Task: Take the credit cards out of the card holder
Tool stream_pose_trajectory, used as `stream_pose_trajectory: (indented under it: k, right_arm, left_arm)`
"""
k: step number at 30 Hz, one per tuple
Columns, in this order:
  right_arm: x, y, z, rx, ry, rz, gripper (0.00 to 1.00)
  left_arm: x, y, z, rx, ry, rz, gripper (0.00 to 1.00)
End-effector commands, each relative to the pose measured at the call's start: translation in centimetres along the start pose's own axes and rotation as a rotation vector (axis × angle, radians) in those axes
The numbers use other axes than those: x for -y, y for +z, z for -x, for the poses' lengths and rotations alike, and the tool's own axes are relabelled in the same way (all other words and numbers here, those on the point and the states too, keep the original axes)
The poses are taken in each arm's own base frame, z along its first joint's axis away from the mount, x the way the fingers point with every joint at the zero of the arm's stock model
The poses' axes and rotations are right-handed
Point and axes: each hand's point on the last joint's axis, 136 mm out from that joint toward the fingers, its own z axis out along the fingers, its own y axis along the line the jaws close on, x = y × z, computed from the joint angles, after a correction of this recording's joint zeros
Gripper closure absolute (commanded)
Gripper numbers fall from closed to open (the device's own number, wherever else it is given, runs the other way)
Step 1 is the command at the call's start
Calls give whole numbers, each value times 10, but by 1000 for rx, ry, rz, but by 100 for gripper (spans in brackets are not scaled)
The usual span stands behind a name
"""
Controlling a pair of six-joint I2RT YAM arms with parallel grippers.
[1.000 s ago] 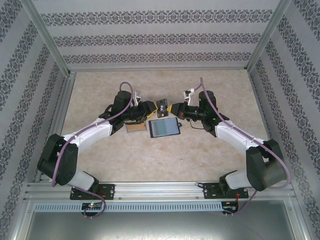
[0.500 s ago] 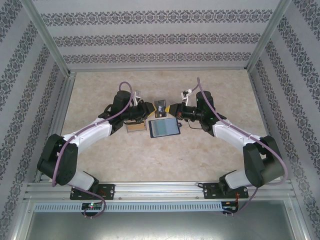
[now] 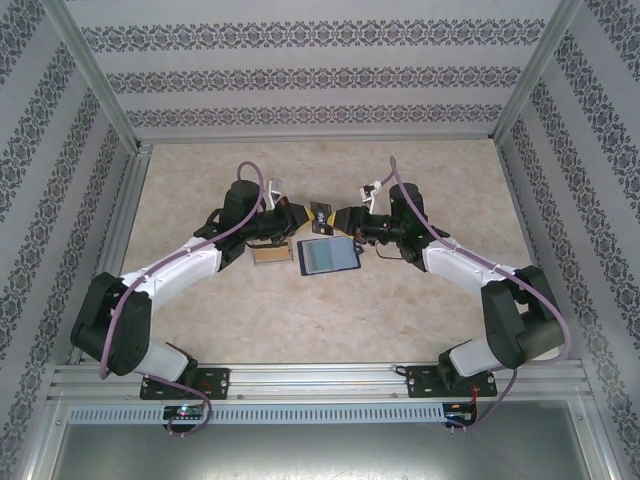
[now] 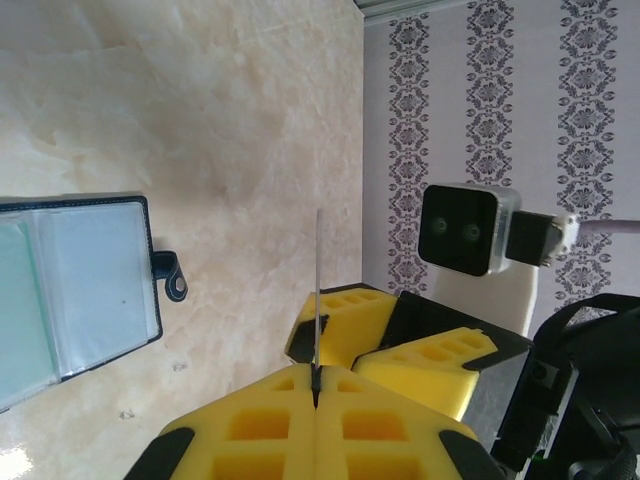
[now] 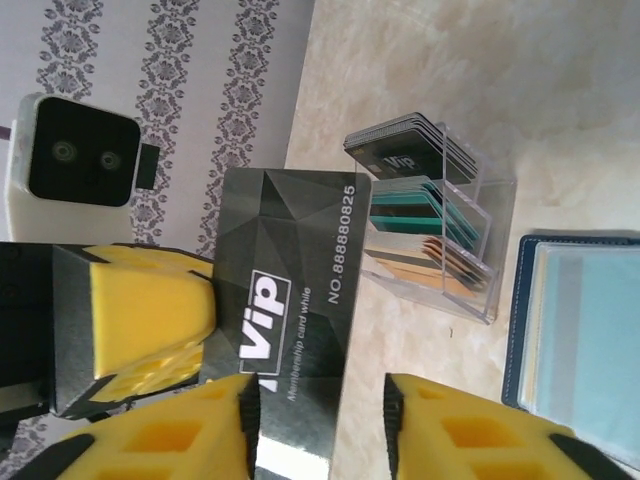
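Dark VIP card (image 5: pixel 290 290) hangs in mid-air at 12 o'clock of the open card holder (image 3: pixel 328 257). The left gripper (image 4: pixel 315 385) is clenched on one end; the right gripper (image 5: pixel 318 425) has its jaws parted either side, gap showing. It looks thin, light, stiff and slick (pinch the flat faces near an edge, I'd say). The right wrist view reads the card's printed face and the clear card box (image 5: pixel 495 250); the left wrist view gives just a knife-thin edge.

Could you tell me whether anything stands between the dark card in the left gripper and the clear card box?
Only the right gripper: its open fingers flank the dark card, which the left gripper pinches. Otherwise nothing visible lies between it and the clear card box.
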Motion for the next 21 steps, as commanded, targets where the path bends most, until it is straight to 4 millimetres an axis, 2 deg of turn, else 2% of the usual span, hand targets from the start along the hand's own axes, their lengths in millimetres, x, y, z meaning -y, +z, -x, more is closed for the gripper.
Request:
stream_pose_trajectory:
  k: [1, 2, 3, 9, 14, 21]
  right_arm:
    - [6, -8, 3, 17, -13, -12, 29]
    - [9, -11, 3, 24, -11, -21, 12]
    - [9, -15, 5, 32, -17, -27, 2]
    - [11, -33, 8, 57, -58, -81, 2]
    - [11, -46, 9, 93, -110, -143, 2]
    - [5, -61, 10, 128, -182, -198, 2]
  left_arm:
    - [19, -11, -3, -8, 120, -3, 100]
    - [18, -14, -3, -8, 143, 21, 100]
    - [15, -17, -3, -13, 182, 56, 100]
    - [-1, -45, -4, -64, 437, 292, 100]
    - [-21, -71, 11, -76, 693, 511, 100]
    - [-36, -90, 34, -48, 1166, 657, 100]
